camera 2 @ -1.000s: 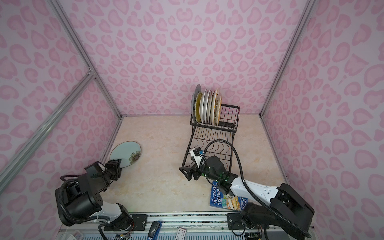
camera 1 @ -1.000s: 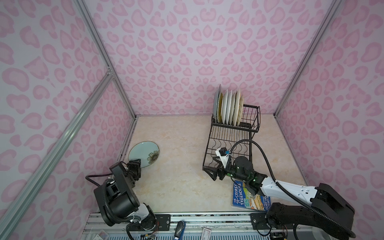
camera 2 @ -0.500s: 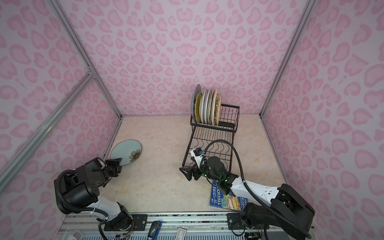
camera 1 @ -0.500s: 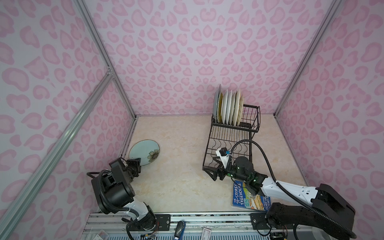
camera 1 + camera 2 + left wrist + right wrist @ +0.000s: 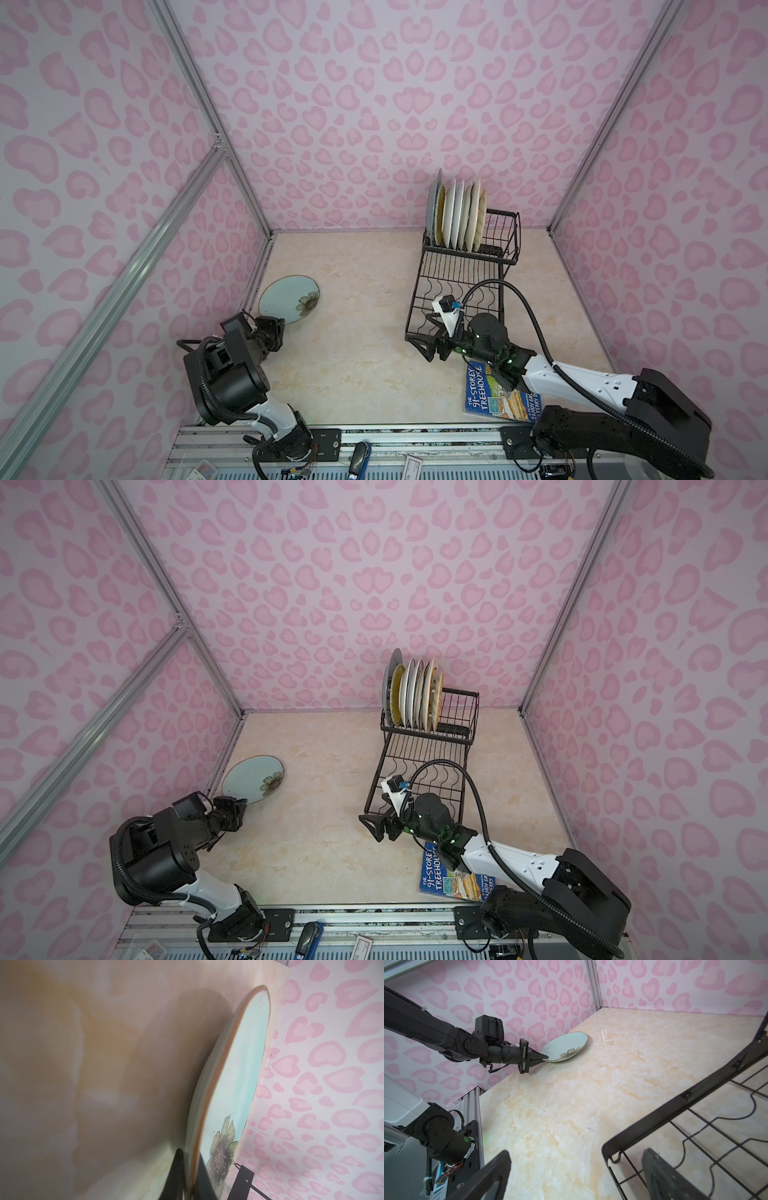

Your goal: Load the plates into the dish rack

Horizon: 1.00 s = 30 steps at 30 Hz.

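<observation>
One pale green floral plate (image 5: pixel 289 297) lies at the far left of the tabletop (image 5: pixel 365 332), beside the left wall, its near rim pinched in the clenched left gripper (image 5: pixel 544 1057). Right of centre, the right gripper (image 5: pixel 577 1155) is spread wide, grasping nothing, straddling the near left corner of the dish rack (image 5: pixel 685 1095); several plates (image 5: pixel 457 216) stand upright in its far raised basket.

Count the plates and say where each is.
8. Seven plates apparently stand on edge in the dish rack's raised basket, overlapping, so one may be hidden; the pale green floral plate sits by the left wall, its rim pinched by fingers of the left gripper.
</observation>
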Motion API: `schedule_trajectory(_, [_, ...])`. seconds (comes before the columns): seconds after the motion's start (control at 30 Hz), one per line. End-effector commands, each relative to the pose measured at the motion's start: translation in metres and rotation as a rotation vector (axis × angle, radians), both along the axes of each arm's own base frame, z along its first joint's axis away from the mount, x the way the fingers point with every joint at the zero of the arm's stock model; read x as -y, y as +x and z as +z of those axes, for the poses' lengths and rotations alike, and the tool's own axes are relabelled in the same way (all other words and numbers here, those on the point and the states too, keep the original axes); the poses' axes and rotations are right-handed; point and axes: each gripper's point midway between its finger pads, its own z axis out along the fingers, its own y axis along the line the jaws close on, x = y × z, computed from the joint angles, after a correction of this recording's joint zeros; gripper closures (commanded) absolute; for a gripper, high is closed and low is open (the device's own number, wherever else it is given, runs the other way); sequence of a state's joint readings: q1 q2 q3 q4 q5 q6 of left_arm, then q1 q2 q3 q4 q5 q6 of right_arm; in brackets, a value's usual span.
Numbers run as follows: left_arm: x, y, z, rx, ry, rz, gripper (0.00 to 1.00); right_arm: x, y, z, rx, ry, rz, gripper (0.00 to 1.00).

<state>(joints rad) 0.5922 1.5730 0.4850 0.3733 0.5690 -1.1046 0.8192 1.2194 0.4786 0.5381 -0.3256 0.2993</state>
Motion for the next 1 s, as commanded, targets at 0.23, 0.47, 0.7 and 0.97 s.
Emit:
schedule_trajectory(0.23, [0.029, -0.014, 0.046, 0.022, 0.093, -0.089, 0.96, -0.003, 0.003, -0.003, 0.022, 0.003, -0.001, 0.02])
schedule_trajectory(0.47, [0.05, -0.019, 0.08, 0.047, 0.163, -0.183, 0.96, 0.002, 0.003, 0.001, 0.145, -0.004, -0.041, 0.02])
schedule_trajectory(0.7, [0.089, -0.03, 0.105, 0.048, 0.216, -0.329, 0.96, -0.006, -0.013, 0.01, 0.387, -0.09, -0.003, 0.02])
schedule_trajectory(0.97, [0.129, -0.044, 0.122, 0.031, 0.264, -0.444, 0.96, -0.04, -0.022, 0.001, 0.527, -0.283, 0.052, 0.02])
